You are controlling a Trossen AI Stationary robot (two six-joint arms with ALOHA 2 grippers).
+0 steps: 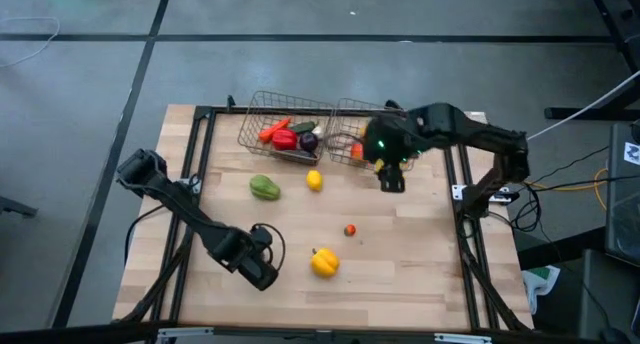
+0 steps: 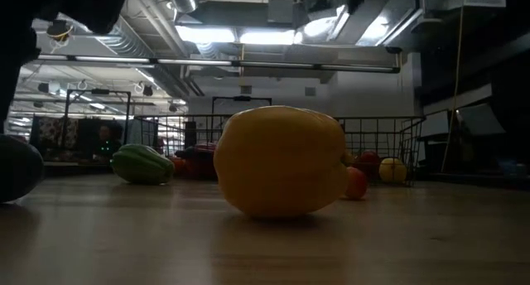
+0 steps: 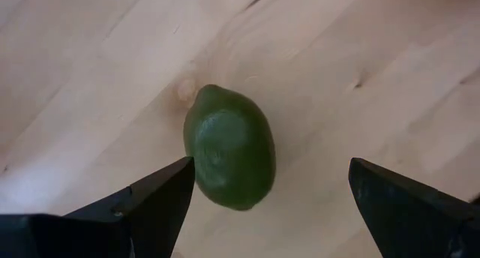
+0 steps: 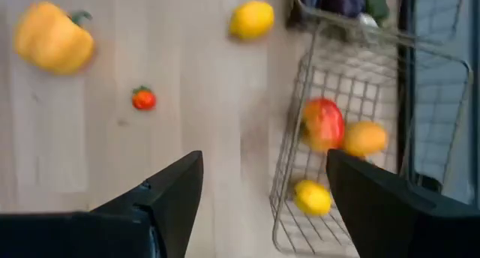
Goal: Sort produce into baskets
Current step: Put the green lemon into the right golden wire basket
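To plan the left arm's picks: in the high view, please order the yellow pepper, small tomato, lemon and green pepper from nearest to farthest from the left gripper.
From the left gripper:
1. Yellow pepper and green pepper, too close to call.
2. Small tomato, mid-table, and lemon, near the baskets, too close to call.

free: bare wood mid-table (image 1: pixel 400 264) | blocked: baskets (image 1: pixel 270 114) at far edge, yellow pepper (image 1: pixel 324 263) near front
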